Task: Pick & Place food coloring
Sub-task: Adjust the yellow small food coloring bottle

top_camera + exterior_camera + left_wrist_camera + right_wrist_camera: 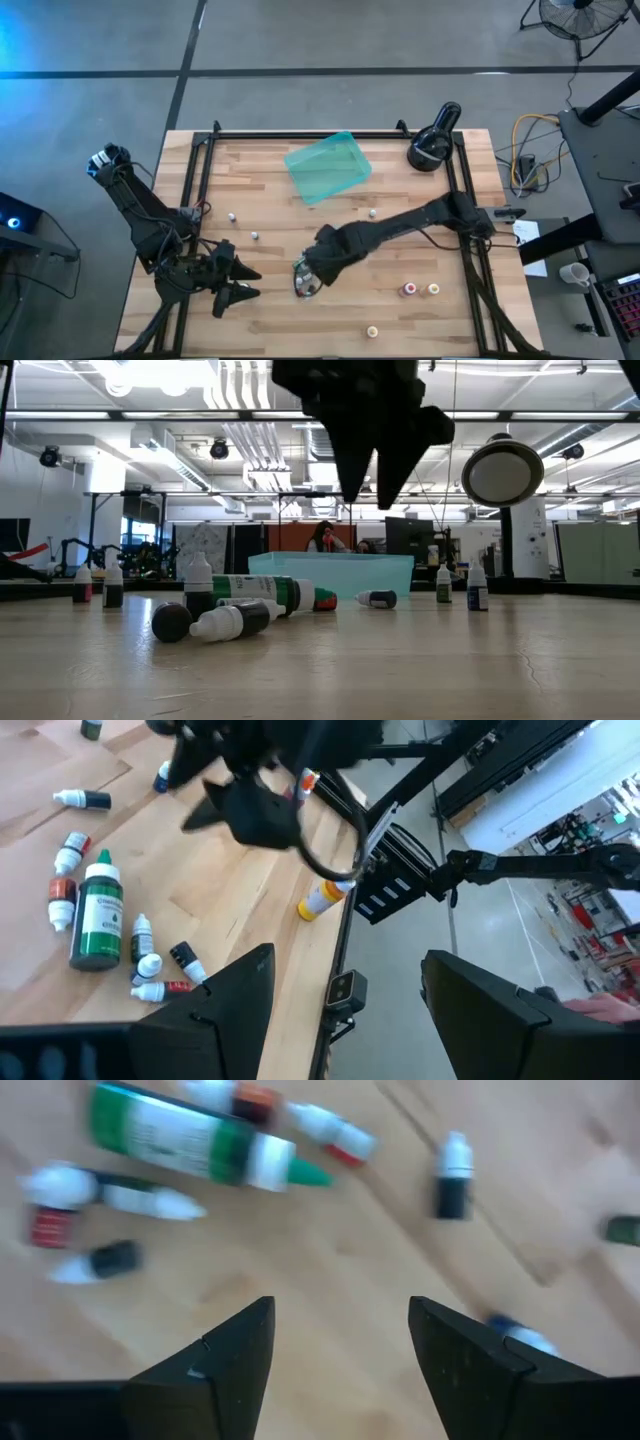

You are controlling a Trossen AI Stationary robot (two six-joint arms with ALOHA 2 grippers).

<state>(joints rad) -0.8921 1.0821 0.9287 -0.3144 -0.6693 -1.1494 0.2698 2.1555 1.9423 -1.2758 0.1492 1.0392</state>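
Observation:
The food coloring bottles are scattered over the wooden table. A cluster lies on its sides near the table's middle: a larger green bottle (190, 1135) with small white-capped ones (330, 1130) around it, also seen in the low view as the cluster (235, 610). My right gripper (340, 1308) hangs open above this cluster, pointing down, with nothing between its fingers; the low view shows the right gripper (368, 495) well clear of the table. My left gripper (250, 282) waits open at the near left, holding nothing.
A translucent teal tray (328, 167) lies at the far middle, a black round lamp-like device (432, 145) at the far right. Single bottles stand at the left (231, 216), near the tray (373, 212) and at the near right (408, 289), (372, 331).

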